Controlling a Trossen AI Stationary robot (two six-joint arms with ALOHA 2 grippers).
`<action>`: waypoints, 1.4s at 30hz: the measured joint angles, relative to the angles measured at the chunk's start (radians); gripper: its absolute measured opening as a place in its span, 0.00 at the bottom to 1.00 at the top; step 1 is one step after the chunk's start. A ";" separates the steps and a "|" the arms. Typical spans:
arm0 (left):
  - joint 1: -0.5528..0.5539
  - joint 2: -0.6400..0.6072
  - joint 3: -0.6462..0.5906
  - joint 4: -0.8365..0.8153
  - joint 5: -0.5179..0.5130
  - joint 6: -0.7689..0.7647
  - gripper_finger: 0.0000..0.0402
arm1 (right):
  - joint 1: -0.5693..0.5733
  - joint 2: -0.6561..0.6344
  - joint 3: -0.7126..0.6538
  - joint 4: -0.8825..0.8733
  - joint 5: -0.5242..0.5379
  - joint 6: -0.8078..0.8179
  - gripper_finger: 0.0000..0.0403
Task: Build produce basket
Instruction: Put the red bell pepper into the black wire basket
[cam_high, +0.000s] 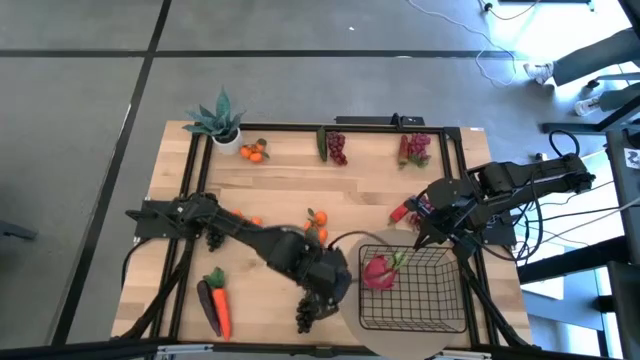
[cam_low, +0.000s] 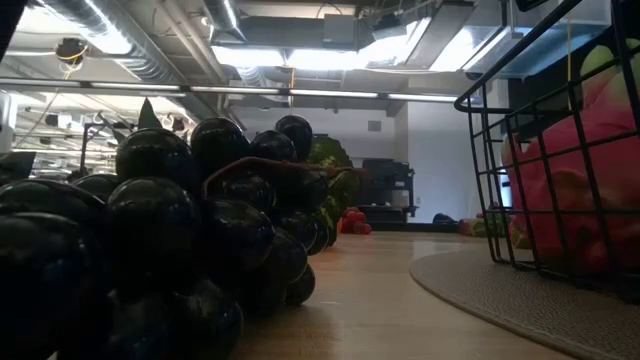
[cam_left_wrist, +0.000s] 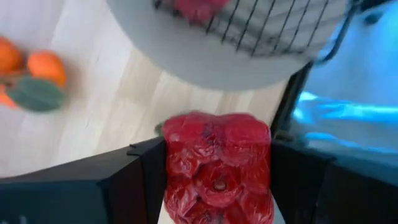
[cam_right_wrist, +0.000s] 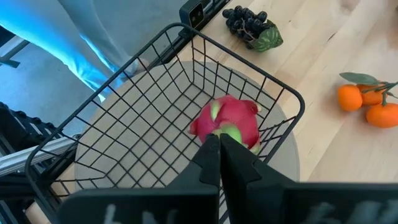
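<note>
The left gripper (cam_left_wrist: 217, 186) holds a bunch of red grapes (cam_left_wrist: 217, 165) clamped between its two dark fingers, the bunch filling the gap at the lower centre of the left wrist view. In the high view that arm reaches across the lower middle of the frame, its gripper (cam_high: 325, 285) near the round mat (cam_high: 345, 320); the carry appears aimed at the basket (cam_high: 450, 310) at lower right. The right gripper (cam_right_wrist: 221, 152) is pinched fully shut and empty, poised above the basket's upper rim, seemingly parked out of the way. Inside the basket lies one pink dragon fruit (cam_high: 380, 270). Outside it: dark grapes (cam_high: 305, 315) just left of the mat, tangerines (cam_high: 317, 220) at centre, a carrot (cam_high: 217, 300) and eggplant (cam_high: 206, 308) at lower left, more tangerines (cam_high: 253, 151) and grape bunches (cam_high: 337, 148) along the upper edge, beside a potted plant (cam_high: 220, 118). The surface is a pale wooden table (cam_high: 280, 185) on a grey floor; the low view shows an office ceiling with strip lights.
</note>
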 joint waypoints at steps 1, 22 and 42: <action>0.011 -0.004 0.004 0.036 0.015 0.014 0.49 | 0.000 0.000 0.000 0.007 0.000 0.005 0.00; 0.109 0.007 0.003 0.396 0.035 0.276 0.49 | 0.093 -0.222 0.000 0.088 0.303 0.374 0.00; 0.111 0.158 0.004 0.567 0.032 0.292 0.49 | 0.096 -0.348 0.000 0.042 0.376 0.409 0.00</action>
